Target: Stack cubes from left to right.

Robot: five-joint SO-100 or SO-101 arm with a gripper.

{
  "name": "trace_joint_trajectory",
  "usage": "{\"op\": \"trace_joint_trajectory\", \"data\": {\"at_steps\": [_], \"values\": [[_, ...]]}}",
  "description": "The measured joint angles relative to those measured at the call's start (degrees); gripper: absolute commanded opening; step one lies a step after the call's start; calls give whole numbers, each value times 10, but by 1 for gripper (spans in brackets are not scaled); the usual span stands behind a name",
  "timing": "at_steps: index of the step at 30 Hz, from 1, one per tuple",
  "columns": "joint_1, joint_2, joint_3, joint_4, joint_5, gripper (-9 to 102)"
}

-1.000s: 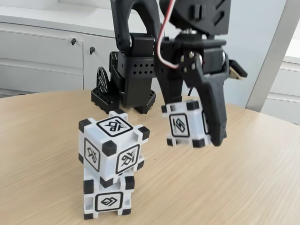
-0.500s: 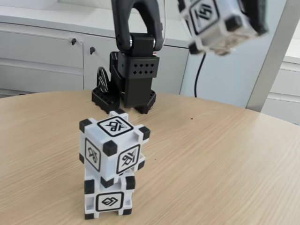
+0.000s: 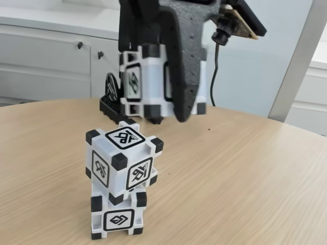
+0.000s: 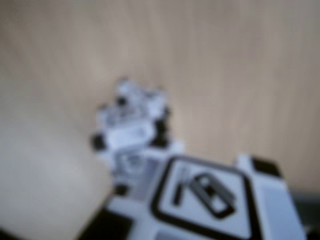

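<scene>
In the fixed view, my black end effector was clamped on 1 white plastic cube with black corner blocks, held in the air above the pale wooden bench. Below and in front stood 2 matching cubes, the upper cube twisted on the lower cube.

In the blurred wrist view, the held cube sat at the bottom edge, the stack beyond it.
</scene>
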Motion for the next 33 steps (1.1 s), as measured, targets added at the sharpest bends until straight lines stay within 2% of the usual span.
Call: {"op": "trace_joint_trajectory", "data": {"at_steps": [13,26,33], "values": [[18,0,0,0,15,16],[75,0,0,0,41,16],[75,0,71,0,42,16]]}}
